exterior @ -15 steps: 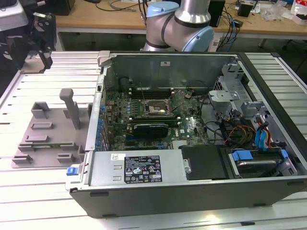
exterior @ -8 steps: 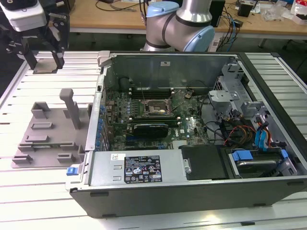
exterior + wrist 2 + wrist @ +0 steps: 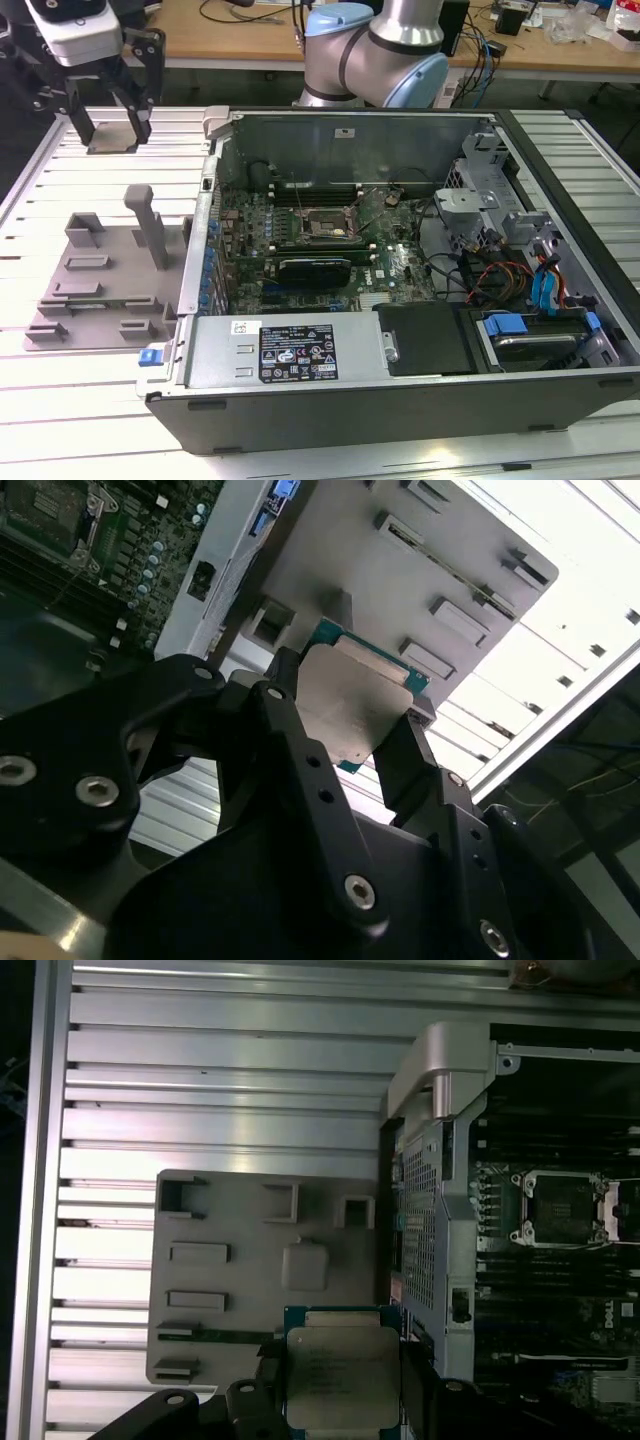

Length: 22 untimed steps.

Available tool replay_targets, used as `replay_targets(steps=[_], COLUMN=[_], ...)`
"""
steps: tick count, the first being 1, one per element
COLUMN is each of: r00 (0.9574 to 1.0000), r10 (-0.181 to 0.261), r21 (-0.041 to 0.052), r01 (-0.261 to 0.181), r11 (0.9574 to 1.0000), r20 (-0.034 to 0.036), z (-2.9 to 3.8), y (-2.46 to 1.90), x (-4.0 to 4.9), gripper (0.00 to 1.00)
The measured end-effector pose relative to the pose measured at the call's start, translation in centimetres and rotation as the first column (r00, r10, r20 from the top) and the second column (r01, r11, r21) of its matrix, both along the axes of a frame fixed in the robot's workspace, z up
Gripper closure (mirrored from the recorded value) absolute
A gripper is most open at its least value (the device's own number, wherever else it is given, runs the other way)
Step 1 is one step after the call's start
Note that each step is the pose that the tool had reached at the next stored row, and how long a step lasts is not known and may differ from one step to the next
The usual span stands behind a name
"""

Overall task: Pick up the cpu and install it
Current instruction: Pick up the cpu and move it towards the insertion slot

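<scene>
The cpu [image 3: 342, 1375], a flat square chip with a silver top and a thin green rim, sits between my black fingers [image 3: 415, 1392]. My gripper [image 3: 352, 725] is shut on its two opposite edges. In the exterior view my gripper [image 3: 111, 128] hangs at the far left, lifted above the table, with the cpu [image 3: 112, 137] showing as a grey square in it. The motherboard socket [image 3: 560, 1207] lies open inside the computer case [image 3: 400, 260], well apart from the cpu, and appears as the socket [image 3: 322, 222] at mid-board.
A grey fixture tray [image 3: 100, 280] with an upright post [image 3: 152, 225] lies on the slatted table beside the case; it is below the cpu as the tray [image 3: 250, 1260]. The case wall [image 3: 430, 1160] stands between tray and board. Cables and drive bays crowd the case's right side.
</scene>
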<state>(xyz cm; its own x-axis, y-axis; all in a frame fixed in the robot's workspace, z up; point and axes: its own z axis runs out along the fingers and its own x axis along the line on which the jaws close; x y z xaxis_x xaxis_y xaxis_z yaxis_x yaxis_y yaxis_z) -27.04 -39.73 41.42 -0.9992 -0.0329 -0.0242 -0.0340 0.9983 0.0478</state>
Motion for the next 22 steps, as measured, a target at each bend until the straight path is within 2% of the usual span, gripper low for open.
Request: replay_targets(steps=[4,7,10,18,22], r00=[1.0000,1.0000,1.0000,1.0000,1.0000], r10=[0.000,0.000,0.000,0.000,0.000], r21=[0.0000,0.0001,0.0001,0.0000,0.0001], r01=[0.000,0.000,0.000,0.000,0.000], r11=[1.0000,1.0000,1.0000,1.0000,1.0000], r20=[0.0001,0.0001,0.0001,0.0000,0.0001], z=[0.00,-0.01,0.00,0.00,0.00], y=[0.00,0.00,0.00,0.00,0.00], x=[0.70,1.73,2.36,5.55,6.62], gripper=[0.45,0.45,0.45,0.45,0.45])
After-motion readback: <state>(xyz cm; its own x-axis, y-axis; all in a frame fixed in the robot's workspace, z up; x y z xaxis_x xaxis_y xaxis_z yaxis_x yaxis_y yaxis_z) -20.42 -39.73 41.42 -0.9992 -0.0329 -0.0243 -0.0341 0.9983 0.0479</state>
